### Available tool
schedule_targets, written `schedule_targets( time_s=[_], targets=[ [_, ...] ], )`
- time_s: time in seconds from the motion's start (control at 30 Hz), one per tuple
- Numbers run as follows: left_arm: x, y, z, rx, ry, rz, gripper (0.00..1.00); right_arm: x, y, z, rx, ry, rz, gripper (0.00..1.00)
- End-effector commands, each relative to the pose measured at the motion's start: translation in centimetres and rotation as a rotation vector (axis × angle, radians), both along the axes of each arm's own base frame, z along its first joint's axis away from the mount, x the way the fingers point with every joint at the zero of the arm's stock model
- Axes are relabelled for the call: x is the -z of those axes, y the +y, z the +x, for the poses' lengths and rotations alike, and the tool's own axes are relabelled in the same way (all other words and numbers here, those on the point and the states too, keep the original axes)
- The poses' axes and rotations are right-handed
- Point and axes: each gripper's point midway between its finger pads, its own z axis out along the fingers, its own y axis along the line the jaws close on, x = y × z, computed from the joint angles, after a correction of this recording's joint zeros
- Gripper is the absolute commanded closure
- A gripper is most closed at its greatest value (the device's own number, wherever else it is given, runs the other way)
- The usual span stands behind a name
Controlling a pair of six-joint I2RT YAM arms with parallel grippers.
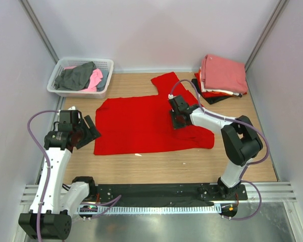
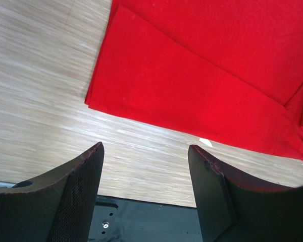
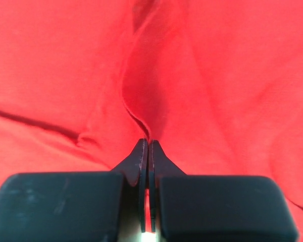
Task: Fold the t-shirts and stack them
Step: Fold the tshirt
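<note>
Right wrist: R gripper (image 3: pixel 145 143) pinches red tee (image 3: pixel 217 75); L gripper (image 2: pixel 145 147) spread wide.

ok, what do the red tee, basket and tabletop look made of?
Red tee: soft matte knit cloth, going by its creases and folds. Basket: white moulded plastic, judging by its lattice walls. Tabletop: pale wood grain, matte, maybe laminate.

We saw a plain bright red t-shirt (image 1: pixel 151 123), a salmon-pink tee (image 1: pixel 223 73) at the far right corner, and a grey tee (image 1: pixel 76 75) and pink tee (image 1: pixel 95 79) in a white lattice basket (image 1: pixel 76 93).
</note>
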Motion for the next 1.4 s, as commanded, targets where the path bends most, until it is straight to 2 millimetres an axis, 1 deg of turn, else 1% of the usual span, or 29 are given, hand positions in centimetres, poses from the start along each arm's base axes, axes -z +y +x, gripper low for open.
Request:
schedule_targets(
  time_s=[0.0,0.03,0.07,0.1,0.13,0.2,0.3,0.37,0.43,0.5,0.53,0.57,0.6,0.67,0.7,0.77,0.93,0.97,1.17,1.37],
  targets=[
    [0.0,0.2,0.1,-0.011,0.0,0.003,0.31,-3.2,-1.3,2.1,0.002,-0.121,-0.079,0.99],
    [0.1,0.2,0.0,-0.011,0.003,0.003,0.32,-3.4,-1.9,2.4,0.006,-0.128,-0.115,0.99],
    [0.1,0.2,0.1,-0.011,0.0,0.003,0.32,-4.4,-2.5,3.3,0.019,-0.166,-0.157,0.99],
    [0.1,0.2,0.1,-0.01,0.0,0.002,0.31,-4.5,-3.0,3.5,0.001,-0.172,-0.205,0.99],
    [0.1,0.2,0.1,-0.009,0.003,0.0,0.32,-5.3,-3.3,4.2,0.001,-0.196,-0.225,0.99],
    [0.2,0.1,0.1,-0.007,0.004,-0.001,0.31,-5.8,-4.1,4.9,0.0,-0.228,-0.288,0.99],
    [0.3,0.1,0.1,-0.006,0.012,0.0,0.32,-6.3,-4.6,6.0,0.012,-0.267,-0.335,0.99],
    [0.4,0.1,0.1,-0.005,0.015,-0.002,0.31,-6.6,-4.5,7.0,0.011,-0.29,-0.36,0.99],
    [0.5,0.1,0.1,-0.002,0.02,-0.003,0.32,-7.2,-5.0,8.1,0.028,-0.322,-0.405,0.99],
    [0.5,0.0,0.1,-0.001,0.023,-0.004,0.32,-6.8,-5.3,8.7,0.025,-0.326,-0.456,0.99],
    [0.5,0.0,0.1,-0.001,0.024,-0.004,0.32,-7.2,-5.7,9.4,0.042,-0.348,-0.485,0.99],
    [0.5,0.1,0.1,-0.002,0.023,-0.003,0.32,-7.2,-5.9,9.7,0.037,-0.353,-0.509,0.99],
    [0.6,0.1,0.1,-0.003,0.026,-0.003,0.32,-6.7,-5.9,10.2,0.035,-0.357,-0.523,0.99],
    [0.6,0.1,0.0,-0.002,0.03,-0.003,0.32,-6.7,-6.6,10.9,0.044,-0.365,-0.553,0.99],
    [0.6,0.1,0.1,-0.003,0.03,-0.003,0.32,-6.2,-6.7,11.4,0.048,-0.365,-0.561,0.99],
    [0.7,0.1,0.1,-0.004,0.032,-0.001,0.32,-6.0,-7.5,12.0,0.066,-0.362,-0.573,0.99],
    [0.8,0.1,0.1,-0.006,0.043,-0.001,0.32,-5.1,-8.2,13.4,0.087,-0.373,-0.582,0.99],
    [0.9,0.2,0.1,-0.007,0.044,0.0,0.32,-5.4,-8.5,13.6,0.101,-0.382,-0.587,0.99],
    [1.0,0.2,0.1,-0.01,0.052,0.002,0.32,-6.3,-8.6,15.0,0.119,-0.438,-0.562,0.99],
    [1.1,0.2,0.1,-0.012,0.054,0.005,0.32,-6.8,-7.9,16.2,0.104,-0.485,-0.526,0.99]
  ],
)
